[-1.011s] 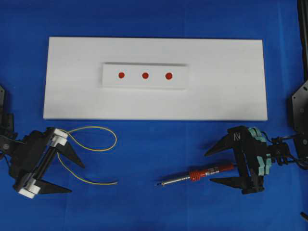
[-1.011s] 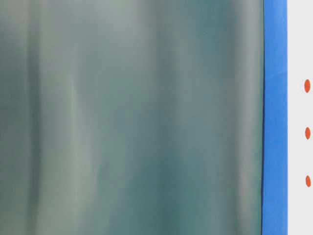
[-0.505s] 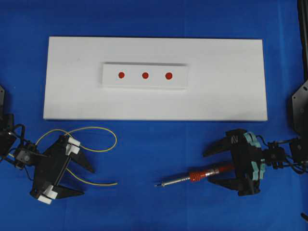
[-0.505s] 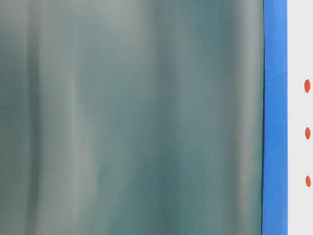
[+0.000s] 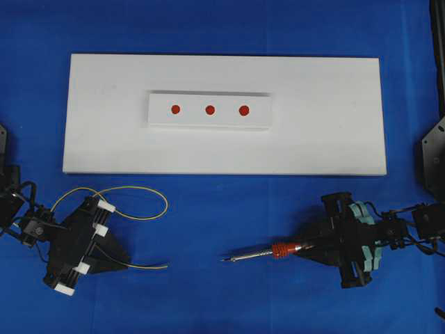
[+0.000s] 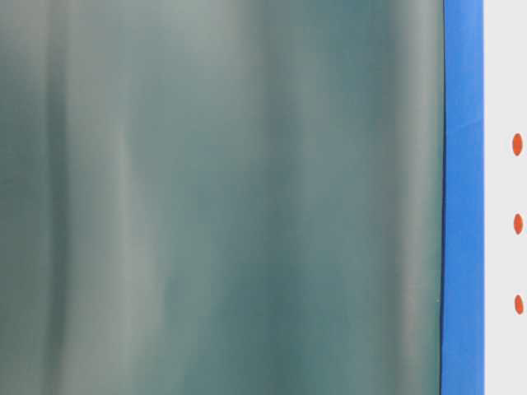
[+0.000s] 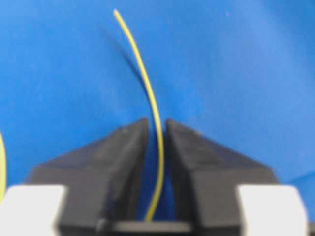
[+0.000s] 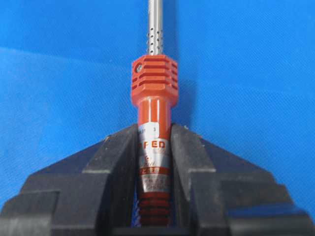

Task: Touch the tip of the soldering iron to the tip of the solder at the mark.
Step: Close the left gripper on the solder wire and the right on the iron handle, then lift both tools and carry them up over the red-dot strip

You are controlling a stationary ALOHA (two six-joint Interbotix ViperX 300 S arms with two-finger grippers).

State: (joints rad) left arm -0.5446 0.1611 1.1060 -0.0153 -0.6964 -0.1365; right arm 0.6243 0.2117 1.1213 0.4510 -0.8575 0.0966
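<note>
Overhead: three red marks [image 5: 209, 109], two pincers.

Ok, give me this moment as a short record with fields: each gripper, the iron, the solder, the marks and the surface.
left gripper: shut on the solder
right gripper: shut on the soldering iron, at its handle below the ribbed collar
iron tip: points left in the overhead view, over the blue cloth
solder: loops behind the left gripper, free end points right
marks: three red dots in a row on a raised white strip on the white board
contact: tips apart, neither at a mark
</note>
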